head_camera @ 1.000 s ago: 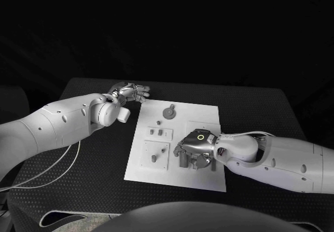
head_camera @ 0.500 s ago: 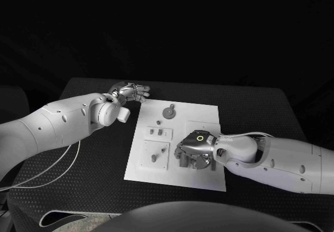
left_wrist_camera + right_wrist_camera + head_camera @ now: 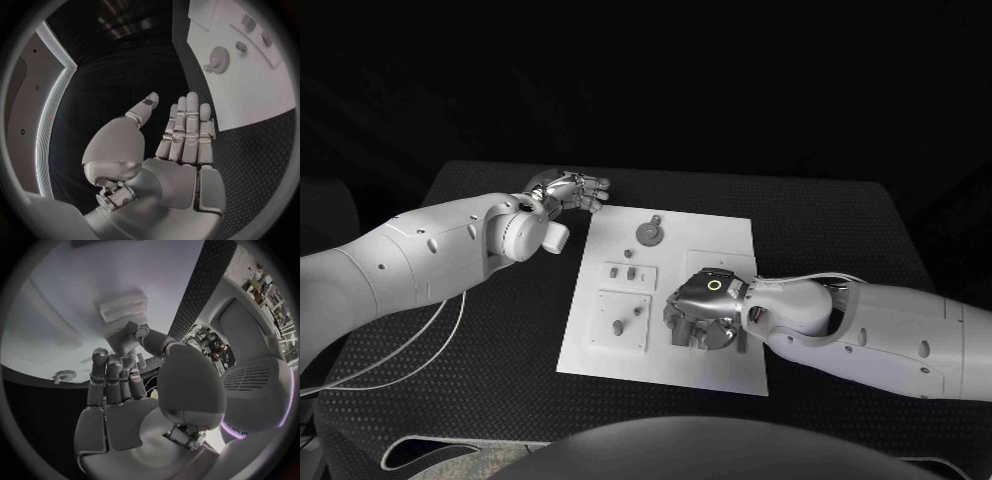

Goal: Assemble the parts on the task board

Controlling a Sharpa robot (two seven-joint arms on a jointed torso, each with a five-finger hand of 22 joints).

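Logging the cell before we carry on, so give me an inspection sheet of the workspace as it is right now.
Surface: black table, textured mat.
Job's things: white task board at mid-table; gear-like part at its far end, small parts mid-board.
Clutter: nothing seen.
Hands: left hand off the board's far left corner, fingers straight, holding nothing; right hand down on the board's near right area, grasp unclear.
Cables: pale cable under the left arm.
Surroundings: dark.
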